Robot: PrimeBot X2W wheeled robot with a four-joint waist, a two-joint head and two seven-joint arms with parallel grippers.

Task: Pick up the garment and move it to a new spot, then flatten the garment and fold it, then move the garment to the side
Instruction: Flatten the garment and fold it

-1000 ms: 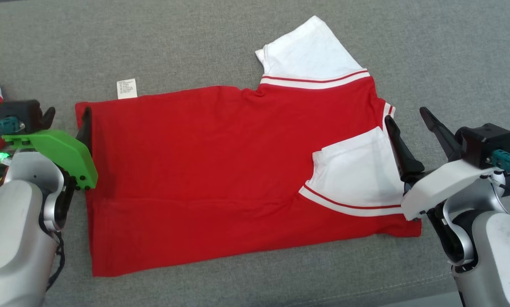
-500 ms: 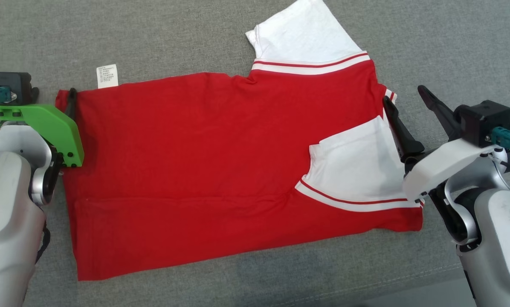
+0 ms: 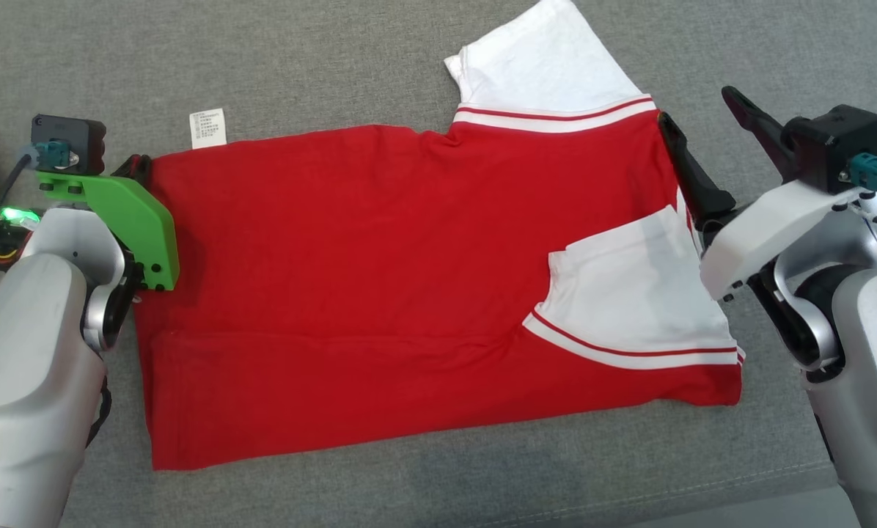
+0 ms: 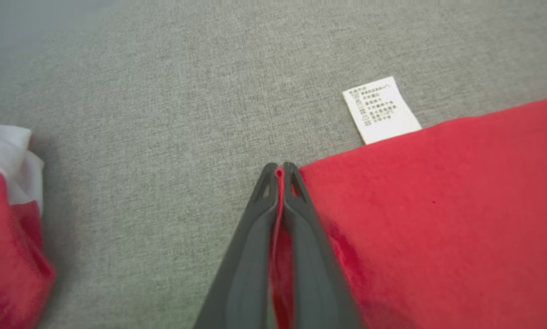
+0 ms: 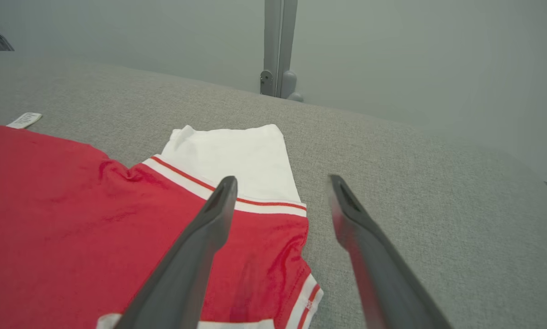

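The left hand (image 4: pixel 279 170) is pinched shut on the corner of the garment (image 3: pixel 380 279). A sliver of red cloth shows between its fingers, just left of the care label (image 3: pixel 208 127). From that label the garment stretches away to the right, lying mostly flat on the grey surface (image 3: pixel 321 59). One white sleeve (image 3: pixel 548 66) pokes out well to the label's right, and the other sleeve (image 3: pixel 629 286) is folded in over the red body. Farthest from the label, the right hand (image 3: pixel 695 106) stands open and holds nothing. Its inner finger is at the shoulder edge and its outer finger is over bare surface; whether it touches cloth I cannot tell.

The garment looks like thin, light knit: limp, likely to sag, and to bunch toward any single pinch. The textured surface may drag at it and pull the tucked sleeve loose. The sensible holds are corners and seams, so the right hand would best take the shoulder corner opposite the label, catching both layers.
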